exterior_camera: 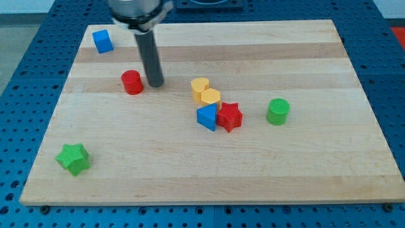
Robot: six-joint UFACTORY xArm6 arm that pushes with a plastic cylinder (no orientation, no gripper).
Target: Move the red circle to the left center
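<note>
The red circle is a short red cylinder on the wooden board, left of the middle and toward the view's top. My tip is the lower end of the dark rod, just to the right of the red circle, with a small gap between them. The rod rises to the arm's body at the view's top.
A blue cube sits at the top left. A green star lies at the bottom left. Two yellow blocks, a blue triangle and a red star cluster at the centre. A green cylinder stands to their right.
</note>
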